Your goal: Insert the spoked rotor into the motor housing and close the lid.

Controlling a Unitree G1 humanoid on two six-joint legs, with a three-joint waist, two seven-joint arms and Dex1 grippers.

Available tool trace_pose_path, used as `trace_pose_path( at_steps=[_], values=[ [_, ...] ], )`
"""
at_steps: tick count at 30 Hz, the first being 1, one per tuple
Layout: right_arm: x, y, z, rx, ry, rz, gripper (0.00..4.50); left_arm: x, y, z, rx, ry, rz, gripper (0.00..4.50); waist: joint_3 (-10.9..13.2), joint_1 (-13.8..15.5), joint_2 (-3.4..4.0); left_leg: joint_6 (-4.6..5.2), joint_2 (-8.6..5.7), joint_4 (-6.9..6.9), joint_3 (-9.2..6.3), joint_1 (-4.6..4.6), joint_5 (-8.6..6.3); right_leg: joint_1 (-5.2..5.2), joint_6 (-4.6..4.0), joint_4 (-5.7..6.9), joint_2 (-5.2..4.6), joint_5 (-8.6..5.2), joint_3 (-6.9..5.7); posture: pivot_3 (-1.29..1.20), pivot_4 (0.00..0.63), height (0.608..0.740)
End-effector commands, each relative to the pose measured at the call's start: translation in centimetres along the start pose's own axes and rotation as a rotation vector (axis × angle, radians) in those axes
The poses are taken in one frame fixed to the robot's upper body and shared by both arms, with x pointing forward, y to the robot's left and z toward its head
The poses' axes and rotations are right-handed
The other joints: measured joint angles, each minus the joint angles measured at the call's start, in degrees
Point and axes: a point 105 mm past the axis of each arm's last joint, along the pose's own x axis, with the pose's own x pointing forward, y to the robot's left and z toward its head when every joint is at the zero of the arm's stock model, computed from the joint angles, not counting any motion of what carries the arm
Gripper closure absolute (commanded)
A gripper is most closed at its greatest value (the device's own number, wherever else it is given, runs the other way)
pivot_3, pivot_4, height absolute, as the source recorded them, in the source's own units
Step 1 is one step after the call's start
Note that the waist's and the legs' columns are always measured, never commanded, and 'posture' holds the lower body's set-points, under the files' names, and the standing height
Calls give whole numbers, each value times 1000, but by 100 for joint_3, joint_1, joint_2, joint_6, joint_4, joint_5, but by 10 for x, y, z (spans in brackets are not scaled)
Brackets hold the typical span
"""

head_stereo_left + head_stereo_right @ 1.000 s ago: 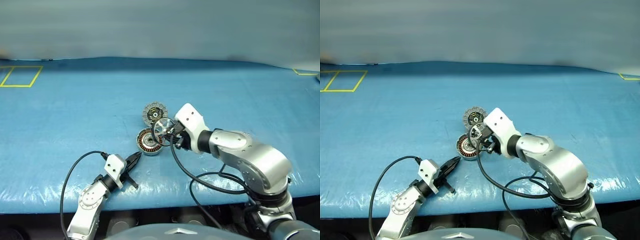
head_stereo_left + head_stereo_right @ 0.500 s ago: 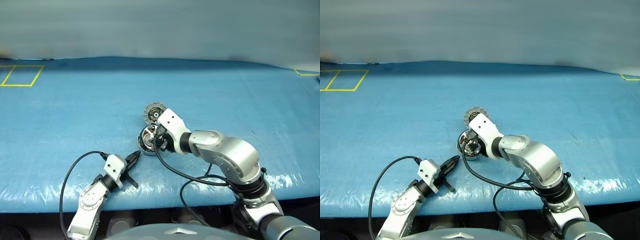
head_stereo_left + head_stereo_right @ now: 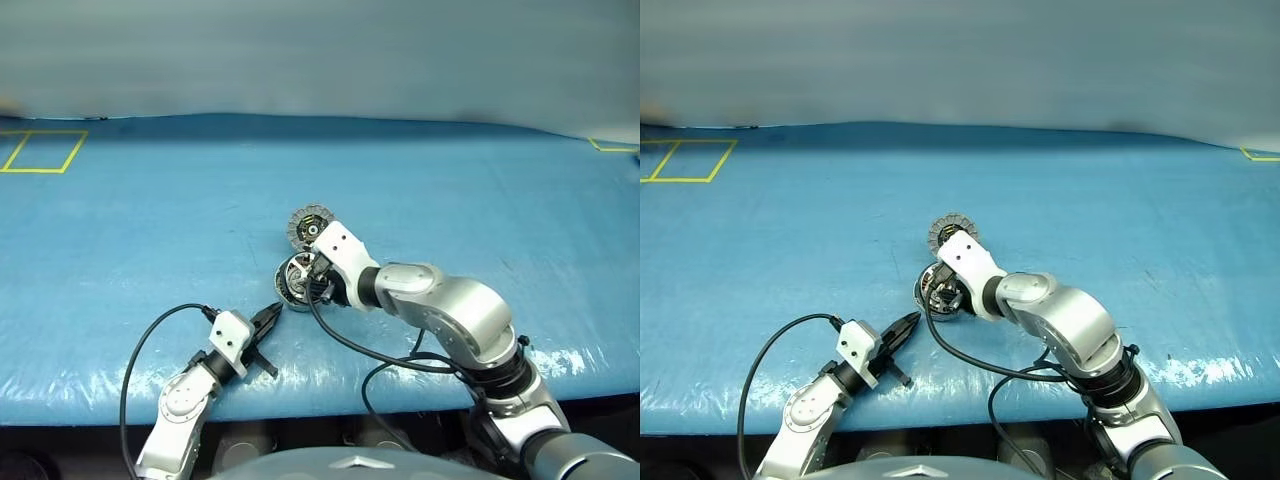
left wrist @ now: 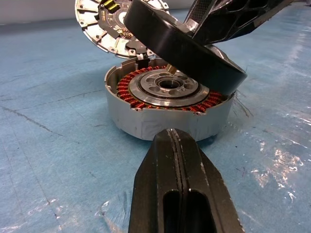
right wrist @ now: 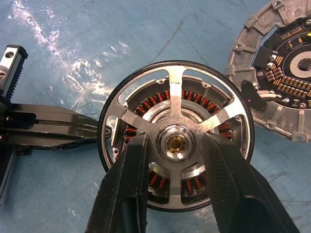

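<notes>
right gripper [image 5: 177, 160] is partly open, its two black fingers [image 5: 127, 194] clamped on the rotor's silvery hub from either side; it holds the rotor [image 5: 176, 138]. in the left wrist view the rotor [image 4: 182, 46] is tilted, one edge low at the housing's rim by the gripper, the other edge raised clear, so it is not seated. from the right wrist view the rotor sits nearly concentric over the housing, copper windings [image 5: 192, 184] visible through the spokes. housing [image 4: 167, 116] rests on the blue table cover [image 3: 150, 220], near the middle front, windings and centre exposed. lid [image 3: 307, 225] lies open just behind the housing, joined at its edge, inner face up with ring of pale segments. left gripper [image 3: 270, 315] is closed, fingers [image 4: 182, 189] pressed together with nothing between them; it lies low over the cover just in front of the housing, tip aimed at the wall, whether touching i cannot tell.
</notes>
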Motion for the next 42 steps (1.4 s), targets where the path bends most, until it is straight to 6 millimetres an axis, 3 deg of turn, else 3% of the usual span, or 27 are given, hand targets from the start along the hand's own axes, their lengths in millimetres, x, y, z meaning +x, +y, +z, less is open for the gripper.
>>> trace_pose_path(
  at_steps=[1, 9, 15, 18, 28, 42],
  values=[
    [1, 1, 2, -9, -19, -3, 3192, 1, 0, 4, 7, -21, 8, 4500, 0, -1, 0, 0, 0, 0, 0, 0, 0, 0, 0, 0, 0, 0, 0, 0, 150, 740],
    [0, 0, 4, -7, -25, -4, 584, 0, 0, 3, 3, -21, 14, 4500, 0, 0, 0, 0, 0, 0, 1, 0, 0, 0, 3, 0, 0, 2, 0, 0, 150, 740],
    [-3, -1, 10, 11, -55, -18, 584, 1, 0, 3, 0, -21, 11, 4500, 0, 1, 0, 0, 0, 1, 1, 0, 0, 0, 2, 1, 0, 1, 1, 0, 150, 740],
    [-3, -2, 11, 37, -71, -26, 1191, 1, 0, 2, 1, -19, 11, 4500, 0, 0, 0, 0, 1, 0, 1, 0, 0, 0, 3, 1, 1, 2, 0, 0, 150, 740],
    [23, 0, 1, 111, -105, -74, 4482, 1, 1, 2, 0, -17, 12, 4500, 0, -5, 0, -1, 1, 1, 3, 2, 0, 1, 2, 2, 1, 1, 1, 0, 150, 740],
    [38, 4, -21, 154, -53, -72, 4482, 0, 1, 1, -3, -13, 18, 4500, -4, -6, 1, -1, 1, 1, 3, 7, 0, 5, 5, 2, 2, 3, 1, 0, 150, 740]
  ],
)
